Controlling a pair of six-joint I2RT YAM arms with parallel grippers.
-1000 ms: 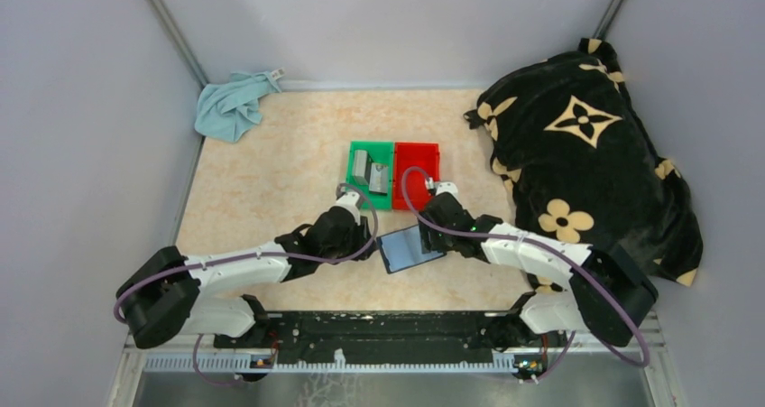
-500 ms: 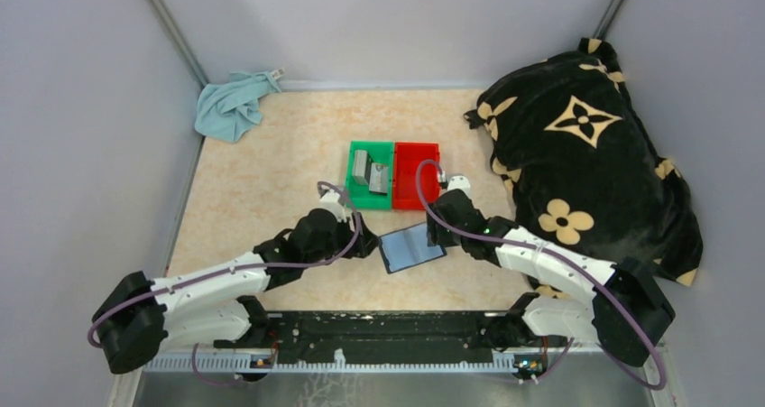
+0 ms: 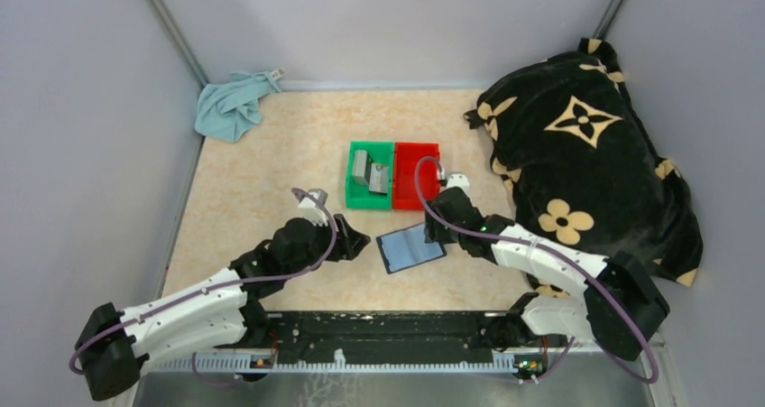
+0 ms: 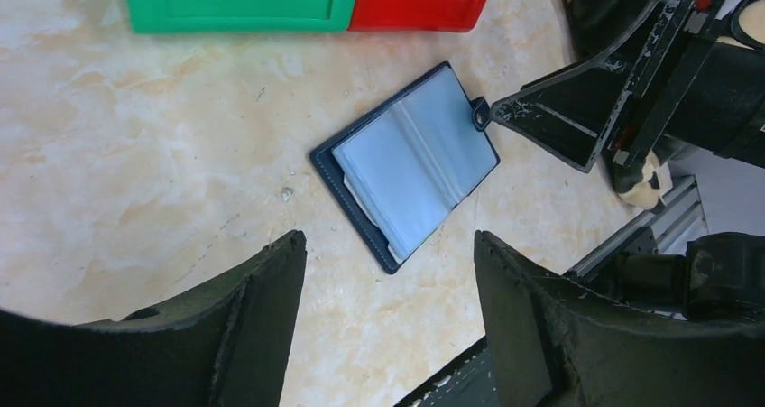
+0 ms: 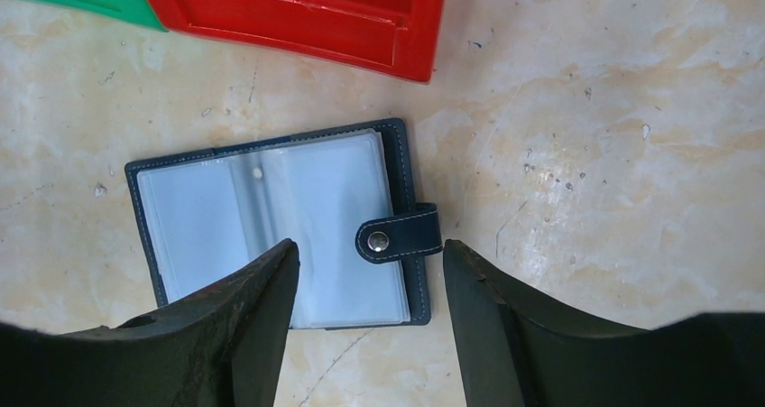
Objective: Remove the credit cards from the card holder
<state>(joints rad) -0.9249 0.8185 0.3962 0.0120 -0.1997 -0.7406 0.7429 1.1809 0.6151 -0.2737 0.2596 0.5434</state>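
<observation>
Whether any card sits in the card holder (image 5: 271, 217) is hard to tell. Its clear sleeves read pale blue-grey in both wrist views, with nothing distinct inside. It lies open and flat on the table (image 3: 262, 181), directly below the right gripper (image 5: 367, 249). That gripper's fingers stand wide apart, one over the sleeves and one just past the snap tab (image 5: 397, 237), and hold nothing. The right wrist view does not show whether they touch the holder. The left wrist view shows one right fingertip just beside the tab.

The left gripper (image 4: 388, 249) is also spread wide and holds nothing. The holder lies just ahead of its fingertips.

Both wrist views cut off the green bin (image 3: 371, 174) and the red bin (image 3: 416, 174), showing only their near walls. Only the top view looks inside: grey credit cards (image 3: 379, 180) lie in the green bin, beyond both grippers.

The tabletop is beige and marbled, with plain grey walls around it. A blue cloth (image 3: 233, 105) is bunched far beyond the left gripper. A black flower-patterned blanket (image 3: 586, 154) is heaped to the right of the right gripper.
</observation>
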